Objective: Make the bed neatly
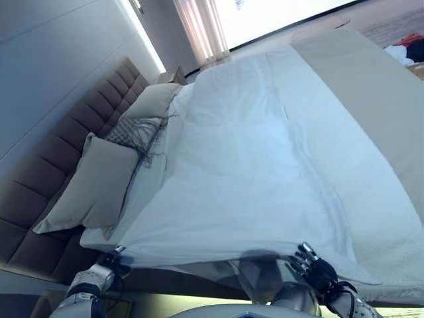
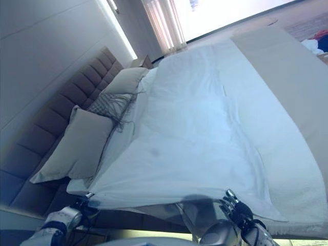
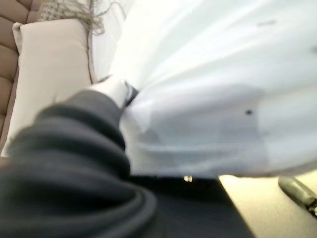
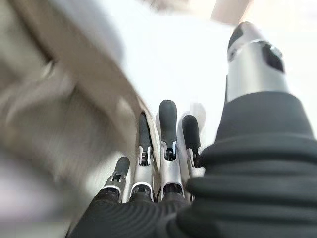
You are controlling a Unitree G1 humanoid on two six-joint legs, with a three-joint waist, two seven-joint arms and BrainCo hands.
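A white duvet (image 1: 252, 165) covers the bed, its near edge lifted off the mattress side. My left hand (image 1: 99, 273) is at the duvet's near corner by the pillows. In the left wrist view its fingers (image 3: 118, 90) pinch the white cloth (image 3: 208, 89), and folds fan out from that point. My right hand (image 1: 313, 264) is at the duvet's near edge further toward the foot. In the right wrist view its fingers (image 4: 167, 134) are straight against the white cloth (image 4: 188, 59), with the thumb (image 4: 252, 59) apart.
A brown tufted headboard (image 1: 59, 165) runs along the left. Two beige pillows (image 1: 99, 185) (image 1: 151, 101) and a fringed patterned cushion (image 1: 132, 131) lie against it. A beige cover (image 1: 371, 93) spans the bed's foot. Curtains (image 1: 202, 30) hang at the back, and clothes (image 1: 407, 50) lie on the floor.
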